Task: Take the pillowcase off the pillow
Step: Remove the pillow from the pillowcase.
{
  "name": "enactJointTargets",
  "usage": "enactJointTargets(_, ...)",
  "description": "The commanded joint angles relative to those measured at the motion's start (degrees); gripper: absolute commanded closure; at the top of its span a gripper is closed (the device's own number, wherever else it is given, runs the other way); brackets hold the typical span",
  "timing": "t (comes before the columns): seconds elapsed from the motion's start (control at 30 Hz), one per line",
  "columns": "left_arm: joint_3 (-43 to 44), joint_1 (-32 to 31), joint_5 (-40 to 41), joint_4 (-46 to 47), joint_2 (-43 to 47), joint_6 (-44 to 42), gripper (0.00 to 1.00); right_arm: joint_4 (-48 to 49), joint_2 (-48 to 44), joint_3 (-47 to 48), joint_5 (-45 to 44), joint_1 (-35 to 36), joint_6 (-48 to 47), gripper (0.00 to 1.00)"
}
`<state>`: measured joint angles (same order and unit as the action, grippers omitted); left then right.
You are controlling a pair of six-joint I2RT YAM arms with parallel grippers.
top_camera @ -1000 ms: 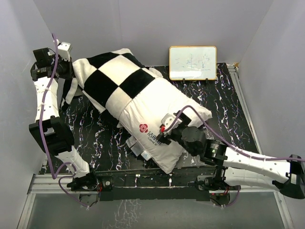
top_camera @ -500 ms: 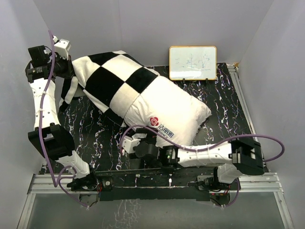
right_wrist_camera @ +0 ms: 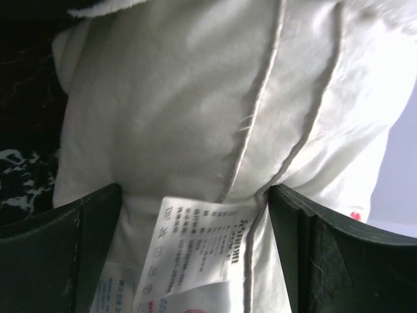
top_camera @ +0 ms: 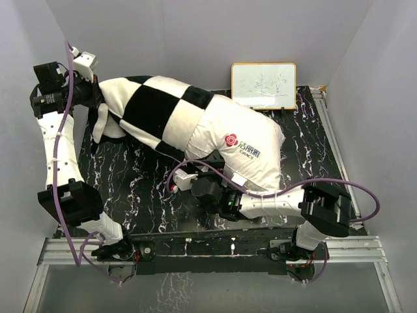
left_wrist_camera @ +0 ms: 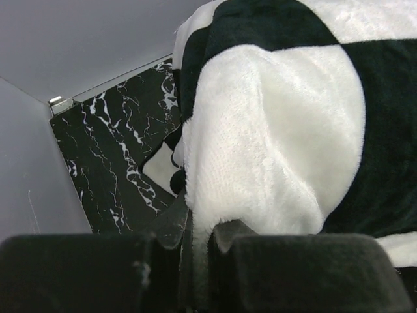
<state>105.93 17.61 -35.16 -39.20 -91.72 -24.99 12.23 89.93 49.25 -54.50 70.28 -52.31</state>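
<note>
Jaws check: left jaws pinched on pillowcase (top_camera: 153,107) corner | right jaws wide, astride the pillow (top_camera: 254,160) at its tags | we'd say its bare end lies rightward, nearer the right jaws.

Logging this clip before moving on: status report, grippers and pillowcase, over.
Left gripper shut on pillowcase. Right gripper open, pillow between its fingers. Pillowcase about half off, logo end bare. Whiteboard close behind.

You are looking at a left arm (top_camera: 55,140) and a right arm (top_camera: 270,203) wearing white shells between chunky black joint blocks, each trailing a looping purple cable (top_camera: 68,72) along its length, and the left tool (left_wrist_camera: 199,233) and right tool (right_wrist_camera: 195,241) are showing matte black fingers (right_wrist_camera: 58,241).
</note>
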Motion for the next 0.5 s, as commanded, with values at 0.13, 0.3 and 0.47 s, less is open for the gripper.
enactJointTargets(0.13,0.3,0.1,-3.5,3.9,5.6,-2.3,1.00,16.5,-4.3,0.7,-0.4,-2.1,-16.9,0.02)
enactJointTargets(0.3,-0.8,0.1,-3.7,4.5,5.9,-2.7,1.00,1.1,-8.5,1.1,6.2,-8.9,-4.8,0.02)
enactJointTargets(0.47,-1.3,0.1,-4.3,4.4,6.1,-3.7,1.00,-9.9,-7.9,2.2,14.7,-16.0,3.2,0.02)
